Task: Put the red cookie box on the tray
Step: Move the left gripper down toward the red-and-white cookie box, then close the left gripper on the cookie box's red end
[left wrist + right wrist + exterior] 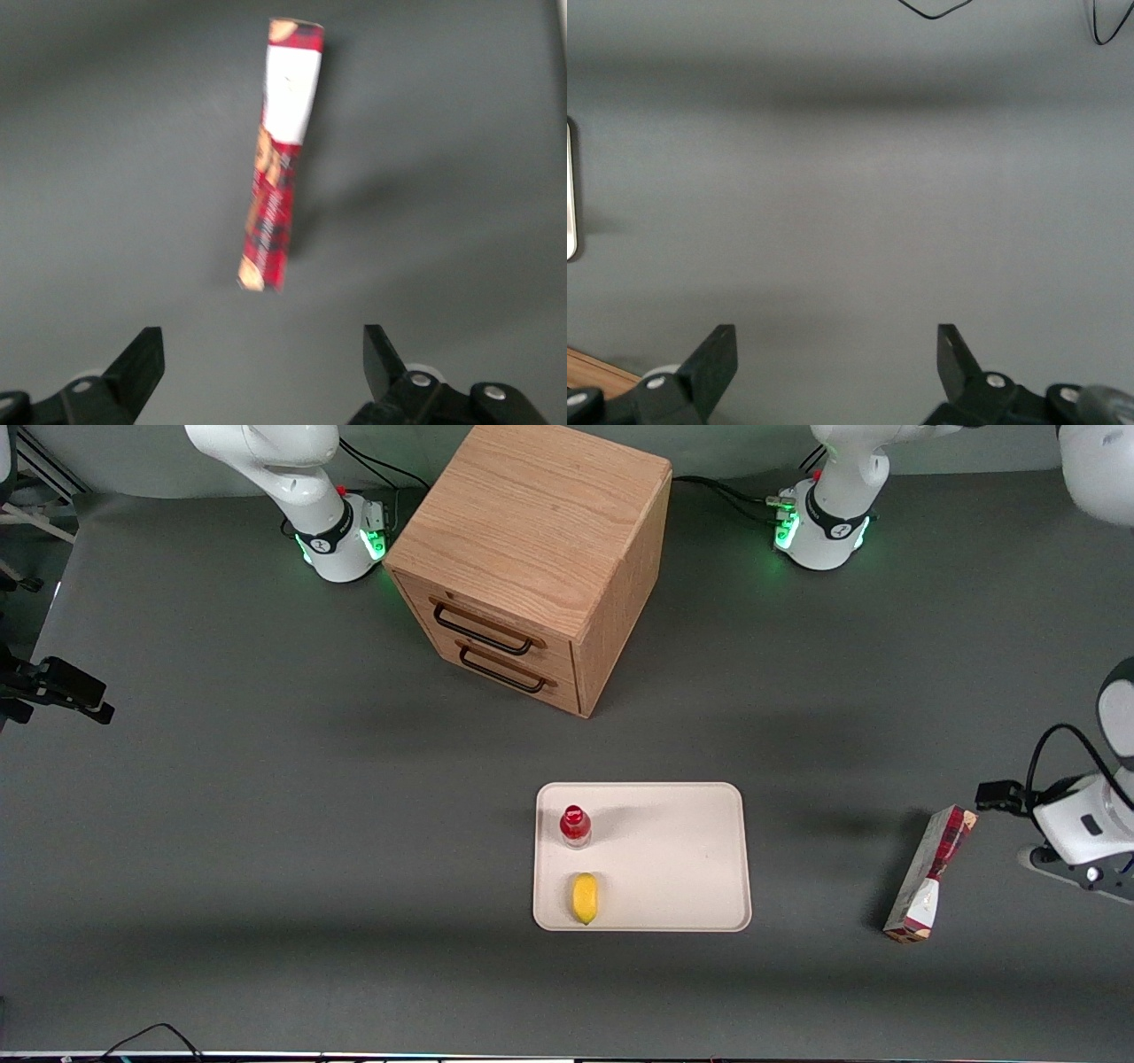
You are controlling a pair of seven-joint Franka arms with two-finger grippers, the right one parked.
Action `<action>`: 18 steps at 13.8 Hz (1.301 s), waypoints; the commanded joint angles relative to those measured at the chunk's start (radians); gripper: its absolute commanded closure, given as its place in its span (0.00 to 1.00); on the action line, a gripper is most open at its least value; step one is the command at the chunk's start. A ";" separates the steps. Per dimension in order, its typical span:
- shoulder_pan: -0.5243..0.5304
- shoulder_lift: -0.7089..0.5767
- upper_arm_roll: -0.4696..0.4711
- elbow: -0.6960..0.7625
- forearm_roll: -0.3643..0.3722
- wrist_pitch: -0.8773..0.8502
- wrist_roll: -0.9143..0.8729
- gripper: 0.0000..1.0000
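The red cookie box (930, 872) lies on the grey table toward the working arm's end, well apart from the tray; its plaid face with the white patch (279, 177) shows in the left wrist view. The cream-white tray (682, 850) sits near the middle of the table, nearer the front camera than the cabinet. My left gripper (263, 341) hovers open above the table close beside the box, nothing between its black fingers (142, 359). Its white hand (1076, 828) shows at the table's working-arm end, just off the box's farther end.
On the tray stand a small red-capped bottle (575, 825) and a yellow lemon (584, 897), both along the edge toward the parked arm. A wooden two-drawer cabinet (532, 558) stands farther from the front camera than the tray.
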 commanded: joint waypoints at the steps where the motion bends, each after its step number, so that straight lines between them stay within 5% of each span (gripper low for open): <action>1: 0.005 0.116 0.005 0.037 -0.037 0.120 0.047 0.00; 8: 0.004 0.224 -0.004 -0.096 -0.107 0.392 0.047 0.00; 9: 0.004 0.233 -0.004 -0.096 -0.109 0.410 0.044 0.23; 10: 0.004 0.236 -0.004 -0.096 -0.121 0.410 0.040 0.82; 11: 0.005 0.237 -0.003 -0.095 -0.153 0.403 0.042 1.00; 18: 0.005 0.220 -0.004 -0.082 -0.183 0.377 0.039 1.00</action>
